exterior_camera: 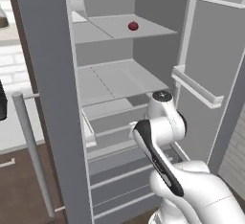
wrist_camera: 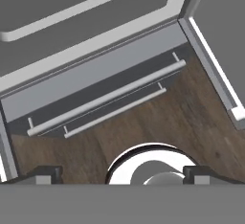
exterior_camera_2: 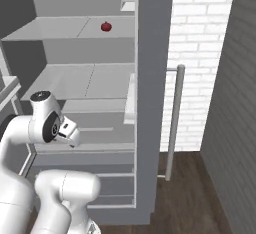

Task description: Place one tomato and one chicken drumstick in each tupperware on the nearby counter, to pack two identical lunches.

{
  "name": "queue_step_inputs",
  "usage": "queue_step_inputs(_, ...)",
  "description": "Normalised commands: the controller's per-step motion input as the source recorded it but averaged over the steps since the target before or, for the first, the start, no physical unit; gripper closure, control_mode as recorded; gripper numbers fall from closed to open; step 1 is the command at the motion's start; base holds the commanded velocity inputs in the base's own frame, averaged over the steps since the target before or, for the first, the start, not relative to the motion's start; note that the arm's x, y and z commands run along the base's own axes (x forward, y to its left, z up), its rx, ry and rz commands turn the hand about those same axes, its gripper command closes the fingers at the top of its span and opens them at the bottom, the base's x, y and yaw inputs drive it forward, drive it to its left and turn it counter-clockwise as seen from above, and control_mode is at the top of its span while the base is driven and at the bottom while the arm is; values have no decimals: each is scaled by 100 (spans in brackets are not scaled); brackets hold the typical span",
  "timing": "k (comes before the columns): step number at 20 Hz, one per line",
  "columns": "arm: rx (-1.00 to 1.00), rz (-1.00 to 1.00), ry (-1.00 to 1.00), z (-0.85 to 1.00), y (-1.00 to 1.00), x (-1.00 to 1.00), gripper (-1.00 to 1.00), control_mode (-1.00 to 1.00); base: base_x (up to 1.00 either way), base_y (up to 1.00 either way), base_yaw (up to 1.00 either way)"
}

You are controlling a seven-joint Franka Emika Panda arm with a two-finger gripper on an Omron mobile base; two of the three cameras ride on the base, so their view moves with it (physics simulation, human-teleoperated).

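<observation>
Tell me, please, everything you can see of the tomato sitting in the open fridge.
The tomato is small, round and dark red, with a smooth, matte look; a darker spot shows on top, perhaps a stem. It rests alone on the pale grey upper shelf of the open fridge, towards the shelf's middle, and nothing else touches it. It looks whole. It sits well above the arm.

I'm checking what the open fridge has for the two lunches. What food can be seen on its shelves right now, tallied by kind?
Tomato: 1, dark red, alone on the upper shelf
Chicken drumstick: 0 in view
Total: 1 food item
</observation>
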Motion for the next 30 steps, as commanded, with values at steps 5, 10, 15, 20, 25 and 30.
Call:
queue_step_inputs(5, 0, 0, 0, 0, 0, 0, -100, 100, 53, 5, 0)
queue_step_inputs(10, 0, 0, 0, 0, 0, 0, -100, 100, 76, 10, 0)
queue_step_inputs(15, 0, 0, 0, 0, 0, 0, -100, 100, 69, 3, 1)
queue_step_inputs(20, -3, 6, -41, 93, -8, -6, -100, -100, 0, 0, 0)
queue_step_inputs(25, -6, 7, -54, 100, -3, -10, -100, -100, 0, 0, 0)
queue_step_inputs(30, -6, 4, -44, 100, 0, 0, -100, -100, 0, 0, 0)
